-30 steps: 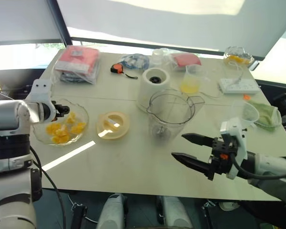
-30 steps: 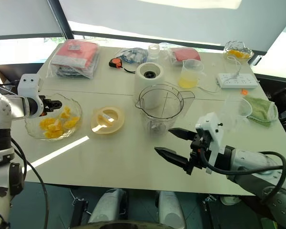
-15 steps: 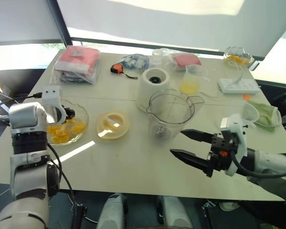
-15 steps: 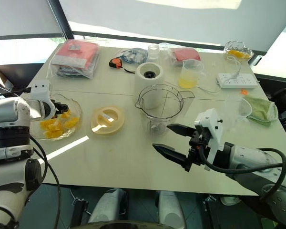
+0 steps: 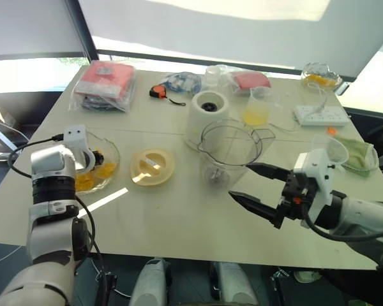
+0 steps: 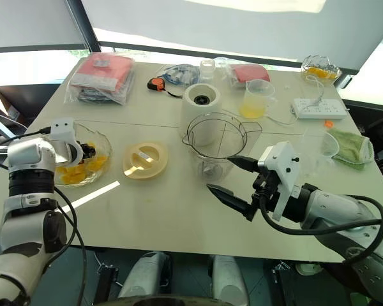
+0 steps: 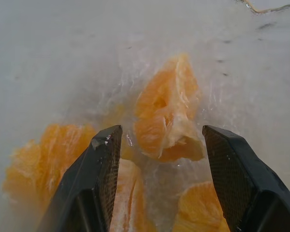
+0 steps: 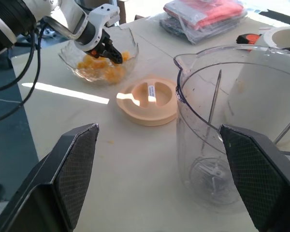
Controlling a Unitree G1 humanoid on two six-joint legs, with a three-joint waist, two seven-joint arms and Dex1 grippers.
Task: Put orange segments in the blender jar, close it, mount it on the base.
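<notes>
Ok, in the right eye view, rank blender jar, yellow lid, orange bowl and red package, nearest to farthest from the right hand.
1. Blender jar, right in front of the right hand.
2. Yellow lid, flat on the table to the jar's left.
3. Bowl of orange segments, farther left near the table edge.
4. Red package, at the far left corner.

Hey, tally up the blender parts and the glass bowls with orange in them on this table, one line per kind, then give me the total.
Blender jar: 1
Blender lid: 1
Blender base: 1
Glass bowls of orange segments, near and far: 2
Total: 5
</notes>
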